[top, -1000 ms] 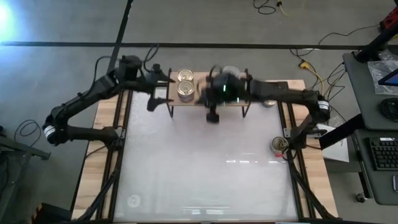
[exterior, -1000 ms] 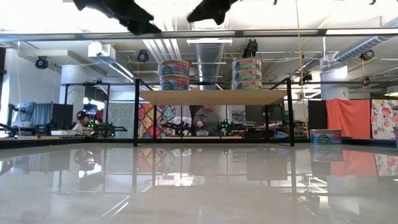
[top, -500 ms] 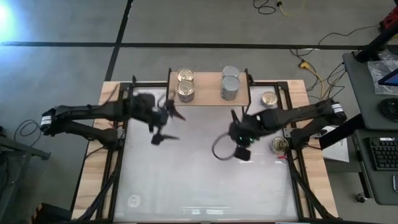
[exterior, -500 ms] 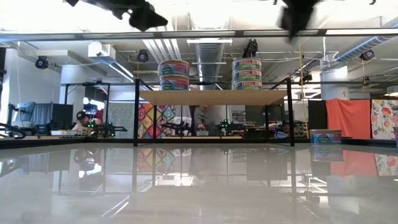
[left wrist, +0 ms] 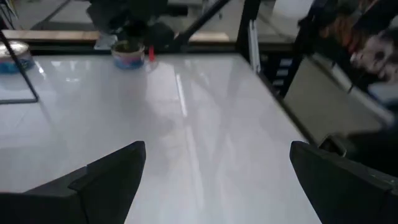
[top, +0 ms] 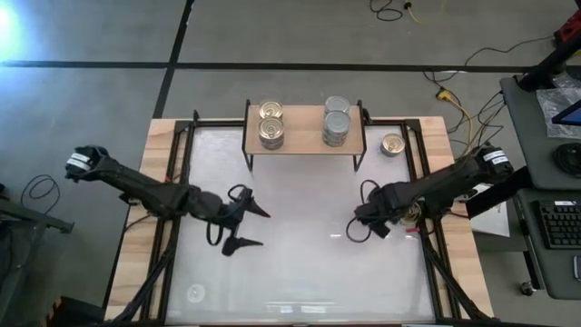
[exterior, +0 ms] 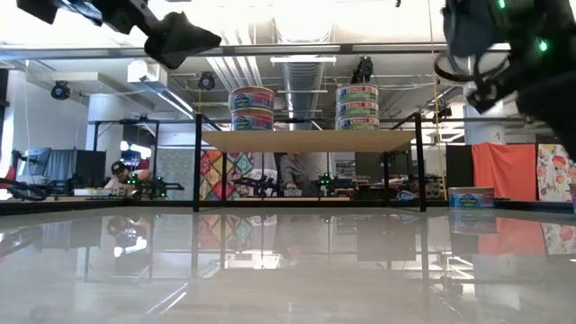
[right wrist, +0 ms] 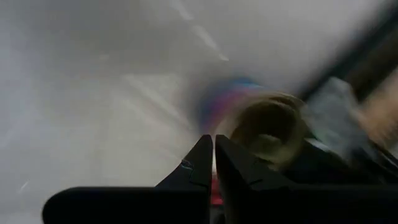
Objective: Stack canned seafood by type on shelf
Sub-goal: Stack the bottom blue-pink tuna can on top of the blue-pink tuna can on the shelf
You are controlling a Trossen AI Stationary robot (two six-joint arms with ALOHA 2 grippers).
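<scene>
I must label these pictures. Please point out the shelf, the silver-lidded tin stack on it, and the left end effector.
shelf (top: 302,141): high view, bare middle of its wooden board.
silver-lidded tin stack (top: 335,123): high view, top lid.
left end effector (top: 254,227): high view, midway between its open fingertips.

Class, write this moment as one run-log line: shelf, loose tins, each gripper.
wooden shelf: two tin stacks | gold-lidded tin loose beside shelf | left gripper open, empty | right gripper shut, empty
</scene>
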